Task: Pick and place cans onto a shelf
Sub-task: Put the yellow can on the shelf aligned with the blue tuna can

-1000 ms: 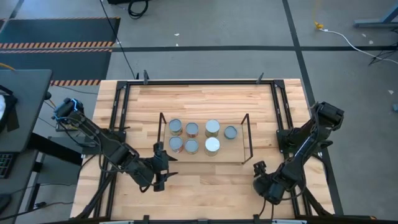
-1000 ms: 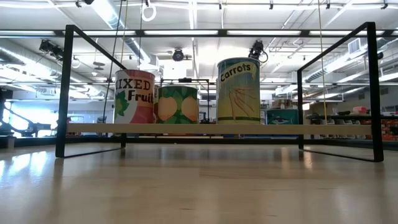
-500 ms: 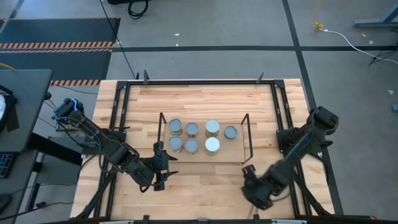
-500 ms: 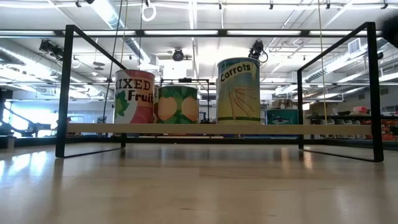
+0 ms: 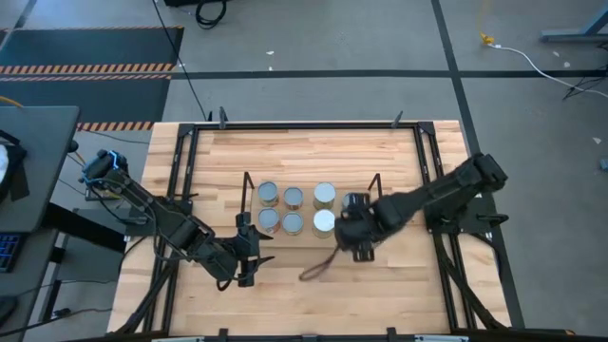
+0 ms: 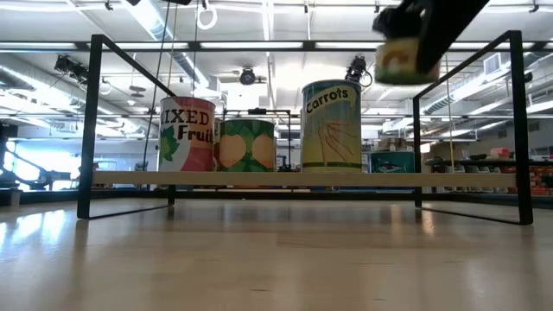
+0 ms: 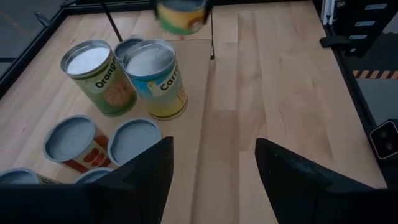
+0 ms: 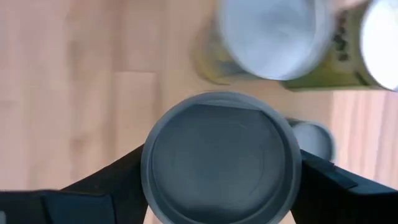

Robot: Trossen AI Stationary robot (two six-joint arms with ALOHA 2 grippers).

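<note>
- My right end effector (image 5: 353,228) is over the right part of the shelf (image 5: 377,211), clamped on a can (image 8: 221,167); in the right wrist view the can's round grey end fills the space between the two dark fingers (image 8: 112,177).
- In the low view that held can (image 6: 403,59) hangs in the air above the shelf board, up beside the right end frame, blurred, with yellow and green on its label.
- The left wrist view catches the same can (image 7: 181,15) far off, above the back of the group.
- My left end effector (image 5: 249,258) sits high over the bench (image 5: 313,152) just in front of the shelf's left corner, its fingers (image 7: 142,177) apart with bare wood between them and nothing held.
- From above I count six cans standing on the shelf in two rows of three: back row (image 5: 268,195), (image 5: 294,197), (image 5: 325,195); front row (image 5: 268,220), (image 5: 293,223) and one with a bright white top (image 5: 324,221).
- The place at the shelf's right end, next to the back row, is covered by the right arm, so I cannot tell what stands there.
- In the low view three of them show on the board: a red "Mixed Fruit" can (image 6: 187,134), a green can (image 6: 246,144) touching it, and a taller "Carrots" can (image 6: 332,125) apart to the right.
- The left wrist view shows an "Orange" can (image 7: 96,76) beside the Carrots can (image 7: 155,78).
</note>
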